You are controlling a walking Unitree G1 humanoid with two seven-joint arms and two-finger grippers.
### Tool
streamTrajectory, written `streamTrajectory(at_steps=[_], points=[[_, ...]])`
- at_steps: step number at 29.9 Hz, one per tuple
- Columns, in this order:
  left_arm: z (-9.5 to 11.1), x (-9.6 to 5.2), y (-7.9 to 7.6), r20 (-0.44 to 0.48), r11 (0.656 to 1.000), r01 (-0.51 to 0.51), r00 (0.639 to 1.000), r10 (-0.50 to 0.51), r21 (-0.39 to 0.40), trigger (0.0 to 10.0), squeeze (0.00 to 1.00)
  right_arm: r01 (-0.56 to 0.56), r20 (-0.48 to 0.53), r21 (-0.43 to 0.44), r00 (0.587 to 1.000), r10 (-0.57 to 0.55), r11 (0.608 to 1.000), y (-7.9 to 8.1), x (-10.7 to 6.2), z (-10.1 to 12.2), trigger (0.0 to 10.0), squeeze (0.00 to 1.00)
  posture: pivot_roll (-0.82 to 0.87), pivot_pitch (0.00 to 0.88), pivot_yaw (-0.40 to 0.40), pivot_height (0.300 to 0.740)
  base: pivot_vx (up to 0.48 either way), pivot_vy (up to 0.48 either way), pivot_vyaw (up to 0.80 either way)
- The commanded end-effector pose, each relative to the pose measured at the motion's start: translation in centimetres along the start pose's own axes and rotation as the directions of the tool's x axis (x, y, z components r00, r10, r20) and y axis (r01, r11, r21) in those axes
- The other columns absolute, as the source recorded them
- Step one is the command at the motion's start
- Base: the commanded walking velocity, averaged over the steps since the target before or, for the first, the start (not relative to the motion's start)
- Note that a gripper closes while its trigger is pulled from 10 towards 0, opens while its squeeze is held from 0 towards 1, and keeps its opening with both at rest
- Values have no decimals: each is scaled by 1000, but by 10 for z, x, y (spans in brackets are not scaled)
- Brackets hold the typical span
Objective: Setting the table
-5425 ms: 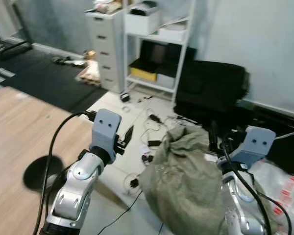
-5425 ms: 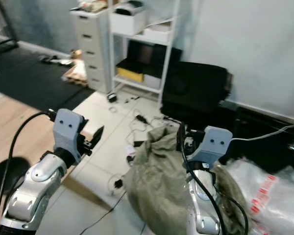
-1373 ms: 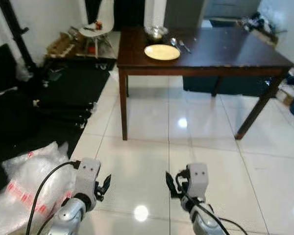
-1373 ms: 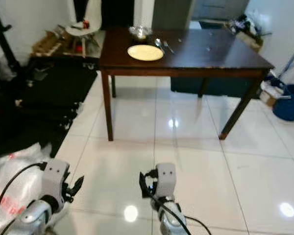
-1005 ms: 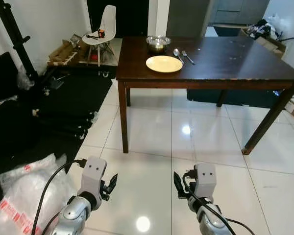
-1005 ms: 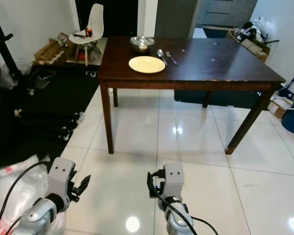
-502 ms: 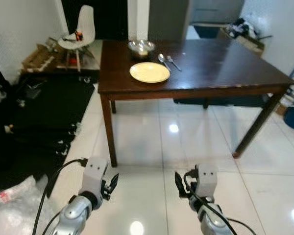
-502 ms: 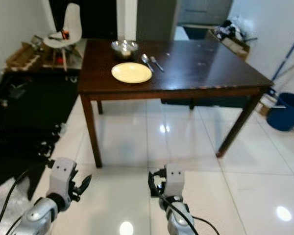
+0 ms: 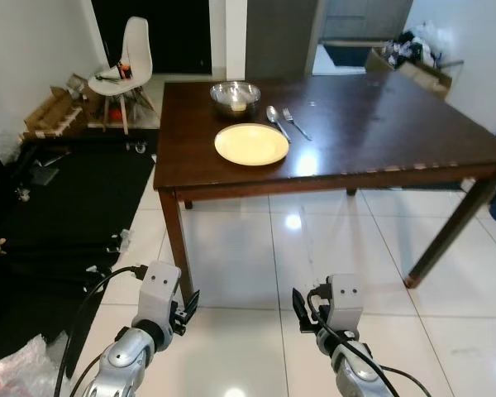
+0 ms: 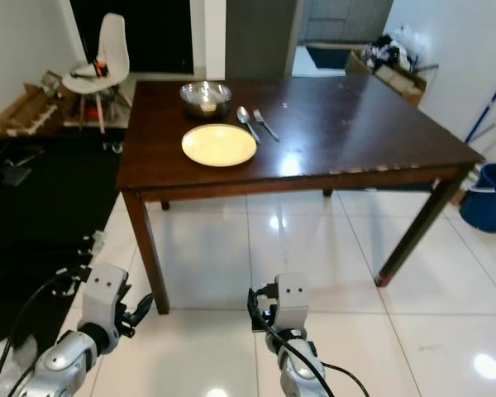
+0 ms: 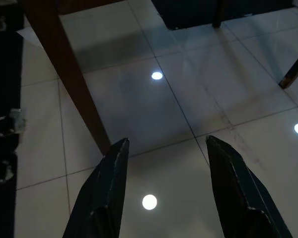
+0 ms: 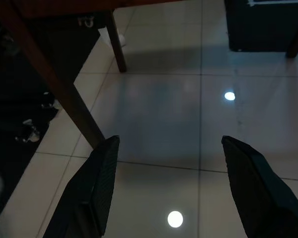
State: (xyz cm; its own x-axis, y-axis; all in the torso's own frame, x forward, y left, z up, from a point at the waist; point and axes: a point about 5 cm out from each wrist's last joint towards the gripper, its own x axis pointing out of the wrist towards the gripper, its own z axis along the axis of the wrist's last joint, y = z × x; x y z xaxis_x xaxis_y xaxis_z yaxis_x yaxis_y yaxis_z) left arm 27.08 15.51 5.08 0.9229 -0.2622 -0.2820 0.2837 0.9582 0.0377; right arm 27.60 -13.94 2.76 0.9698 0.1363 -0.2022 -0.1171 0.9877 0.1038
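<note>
Your view has closed in on the bench (image 9: 380,124) since half a second ago. Both tools, left (image 9: 184,308) and right (image 9: 301,311), hang low with fingers apart, empty for walking; the plate (image 9: 251,144) sits by the bowl (image 9: 236,97), spoon (image 9: 275,118) and fork (image 9: 295,124).

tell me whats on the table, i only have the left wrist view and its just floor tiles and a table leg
Observer: On the dark wooden table lies a pale round plate, near the robot's left end.
Operator: anything else up there
Observer: A metal bowl stands beyond the plate, and a spoon and fork lie side by side to the plate's right.
Operator: is the right gripper holding anything
Observer: No. The right gripper is open and empty, low over the white floor in front of the table.
</note>
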Motion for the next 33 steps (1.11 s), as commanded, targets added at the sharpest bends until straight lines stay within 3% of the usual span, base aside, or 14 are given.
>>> streamTrajectory(at_steps=[1,25,29,33], points=[[-5,-1,2,-24,1000,-3,1000,4,3,10000,0,-6,-17,6,1000,6,1000,3,-1,-5,10000,0,-26,0,65,740,446,0,0],[-7,-2,0,-22,1000,5,1000,-5,9,10000,0,-18,-15,-11,1000,18,1000,3,-3,-6,10000,0,-30,0,62,740,446,0,0],[4,1,1,19,999,-1,1000,1,37,10000,0,-23,28,-57,999,25,998,2,-2,3,10000,0,-32,0,63,740,447,0,0],[28,5,0,99,1000,5,995,-8,28,10000,0,-24,115,-92,993,34,995,-1,0,26,10000,0,-40,0,68,740,454,0,0]])
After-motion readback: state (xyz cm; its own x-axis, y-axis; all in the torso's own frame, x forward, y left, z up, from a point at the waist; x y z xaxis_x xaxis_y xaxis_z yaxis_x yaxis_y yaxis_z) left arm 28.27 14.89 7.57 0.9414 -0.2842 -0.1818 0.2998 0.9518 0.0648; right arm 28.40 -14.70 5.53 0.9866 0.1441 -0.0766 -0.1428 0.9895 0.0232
